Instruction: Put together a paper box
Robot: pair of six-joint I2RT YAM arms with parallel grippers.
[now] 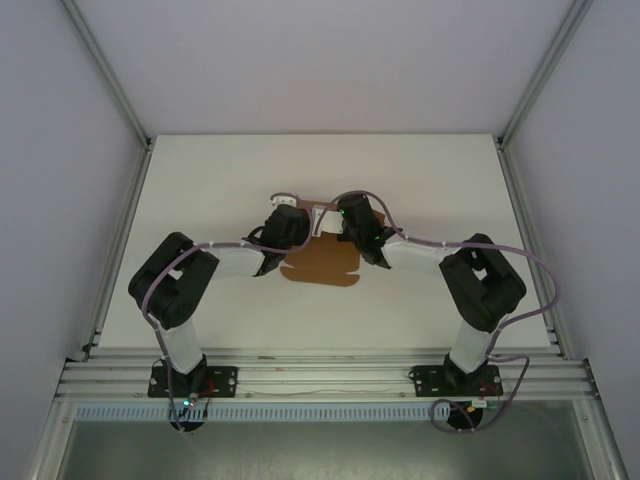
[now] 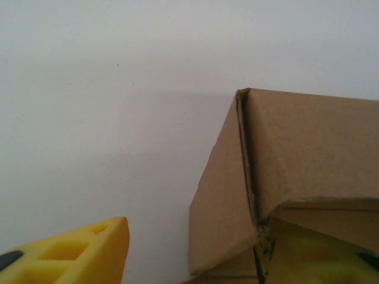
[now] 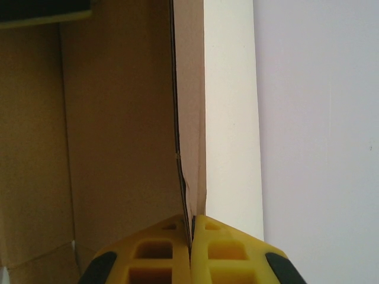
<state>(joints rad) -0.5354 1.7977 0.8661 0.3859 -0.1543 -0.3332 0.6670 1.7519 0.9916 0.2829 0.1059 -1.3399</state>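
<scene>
The paper box [image 1: 322, 264] is a brown cardboard piece lying mid-table between both arms, partly folded up at its far edge. In the left wrist view a folded corner of the box [image 2: 296, 148] stands in front of my left gripper [image 2: 198, 236]. Its jaws are open: one yellow finger [image 2: 77, 254] is well clear on the left, while the other finger [image 2: 320, 257] sits under the cardboard. My right gripper [image 3: 192, 223] is shut on the thin upright wall of the box [image 3: 118, 148]. From above, the left gripper [image 1: 298, 228] and right gripper [image 1: 346, 228] face each other over the box's far edge.
The white table [image 1: 200, 190] has free room on all sides of the box. Aluminium frame posts [image 1: 120, 90] and grey side walls border it, and a rail [image 1: 320, 375] carries both arm bases at the near edge.
</scene>
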